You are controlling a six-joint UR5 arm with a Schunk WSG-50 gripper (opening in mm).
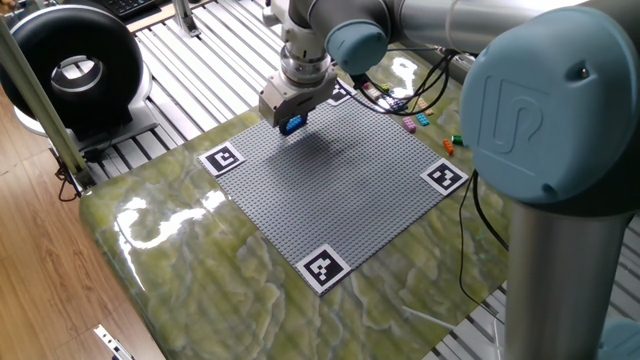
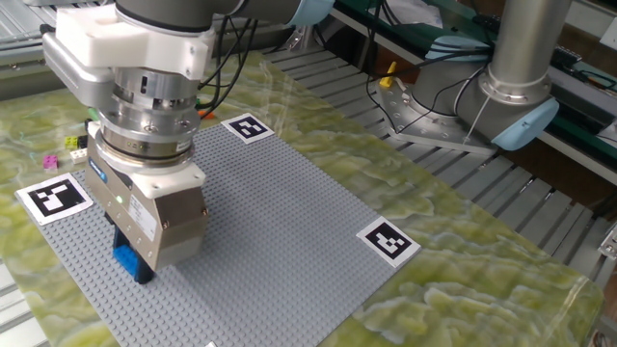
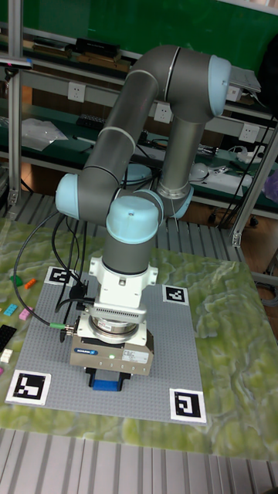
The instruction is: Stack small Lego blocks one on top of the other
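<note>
Seen from one fixed view, the gripper [image 1: 291, 122] is lowered over the far corner region of the grey baseplate [image 1: 330, 185], and a blue Lego block [image 1: 292, 124] is pinched between its fingers. Most of the baseplate toward the near edge is left open, with marker tags [image 1: 222, 158] at its corners. A few loose small blocks [image 1: 415, 122] are scattered on the table [image 1: 180, 260] beyond the baseplate's far edge, beside cables.

From the other fixed view, the blue block [image 2: 128, 259] is seen under the gripper body [image 2: 154, 217], at or just above the studs; contact cannot be told. Wide bare baseplate [image 2: 280, 231] is left toward the right. Pink and yellow blocks [image 2: 60, 151] lie off the plate.

In the tall fixed view, the blue block [image 3: 108, 380] is held low near the baseplate's front edge, between two corner tags [image 3: 28, 386].
</note>
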